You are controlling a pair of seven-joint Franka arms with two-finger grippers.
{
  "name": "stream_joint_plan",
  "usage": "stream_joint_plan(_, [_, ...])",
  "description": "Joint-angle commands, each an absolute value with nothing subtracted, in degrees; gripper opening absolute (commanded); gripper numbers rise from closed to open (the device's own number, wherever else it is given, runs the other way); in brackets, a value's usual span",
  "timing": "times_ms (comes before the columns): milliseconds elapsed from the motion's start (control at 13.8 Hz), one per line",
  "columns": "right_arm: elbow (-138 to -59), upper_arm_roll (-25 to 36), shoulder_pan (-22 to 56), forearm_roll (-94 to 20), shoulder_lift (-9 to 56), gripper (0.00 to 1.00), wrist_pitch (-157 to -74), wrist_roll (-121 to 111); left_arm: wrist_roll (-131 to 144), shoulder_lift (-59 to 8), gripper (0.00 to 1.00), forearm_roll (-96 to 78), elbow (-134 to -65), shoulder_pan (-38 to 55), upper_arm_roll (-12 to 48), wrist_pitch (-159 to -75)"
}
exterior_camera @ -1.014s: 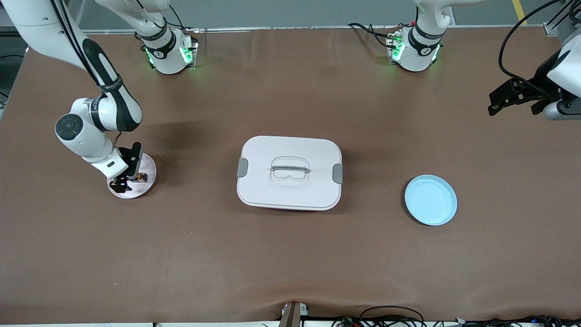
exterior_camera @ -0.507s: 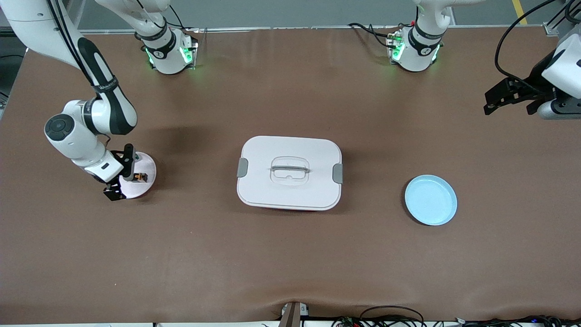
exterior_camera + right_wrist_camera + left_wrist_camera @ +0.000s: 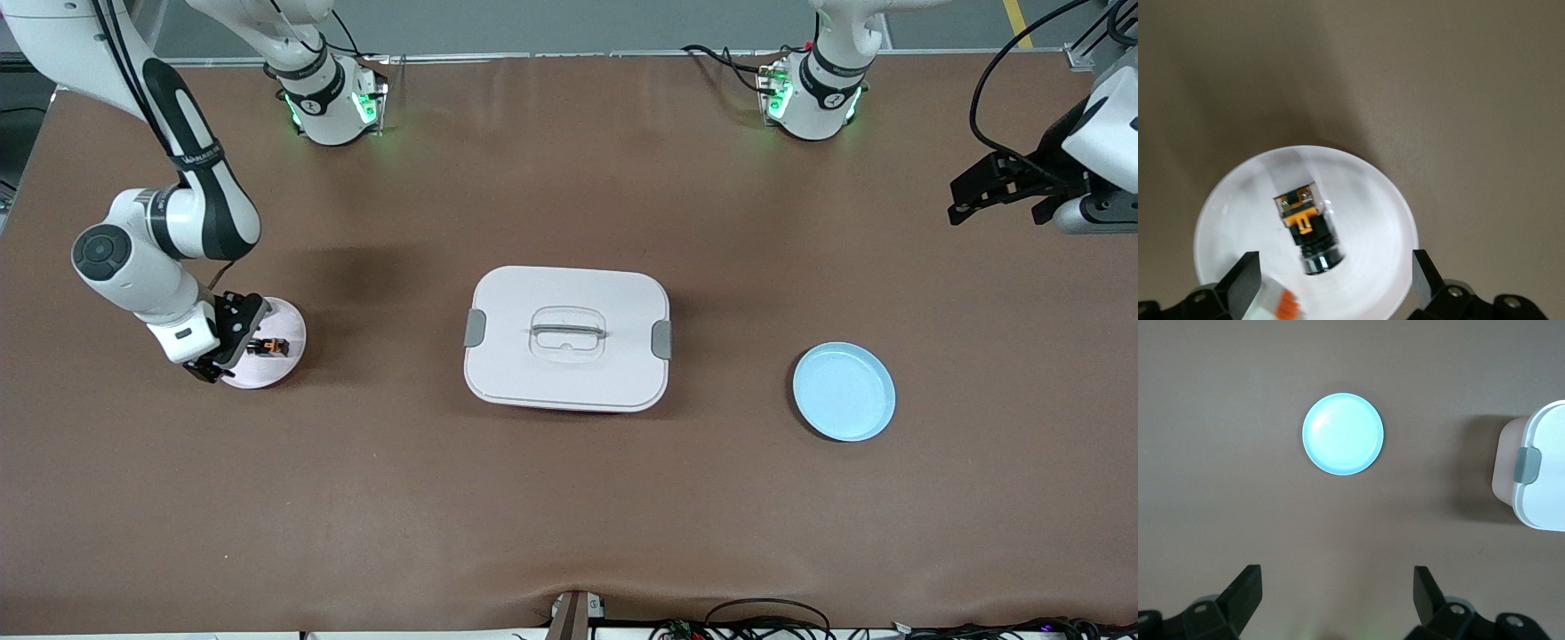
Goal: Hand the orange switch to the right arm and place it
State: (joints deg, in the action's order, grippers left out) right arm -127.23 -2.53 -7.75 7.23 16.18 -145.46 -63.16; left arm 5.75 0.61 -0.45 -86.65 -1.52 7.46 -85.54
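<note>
The orange switch (image 3: pixel 268 347) lies on its side on a small pale round plate (image 3: pixel 283 366) toward the right arm's end of the table. In the right wrist view the switch (image 3: pixel 1308 227) shows black with an orange band and a metal end on the plate (image 3: pixel 1365 193). My right gripper (image 3: pixel 224 342) is open and empty, low over the plate's edge, its fingers (image 3: pixel 1245 277) apart from the switch. My left gripper (image 3: pixel 973 191) is open and empty, high over the left arm's end of the table, and waits.
A white lidded box (image 3: pixel 567 338) with grey clips stands mid-table. A light blue plate (image 3: pixel 843 391) lies toward the left arm's end; it also shows in the left wrist view (image 3: pixel 1343 435). A small clear piece with an orange bit (image 3: pixel 1275 303) lies on the pale plate.
My right gripper has risen a little, almost straight up off the switch, leaving the switch on the plate. The left gripper has shifted slightly.
</note>
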Motion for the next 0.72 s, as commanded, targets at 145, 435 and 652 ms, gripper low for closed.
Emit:
stream_joint_plan(145, [-127.9, -3.3, -6.9, 6.6, 11.9, 1.0, -142.9, -41.0, 5.9, 1.5, 1.0, -0.4, -86.5, -1.6, 7.5, -85.1])
stream_joint_plan(435, [-127.8, -4.4, -6.6, 6.7, 11.1, 1.0, -142.7, -17.0, 5.9, 1.2, 1.0, -0.3, -86.3, -1.4, 7.6, -85.0])
stream_joint_plan(652, [-126.6, -4.7, -6.5, 6.7, 10.5, 1.0, -141.8, 2.1, 5.9, 1.0, 1.0, -0.4, -86.3, -1.6, 7.5, -85.0])
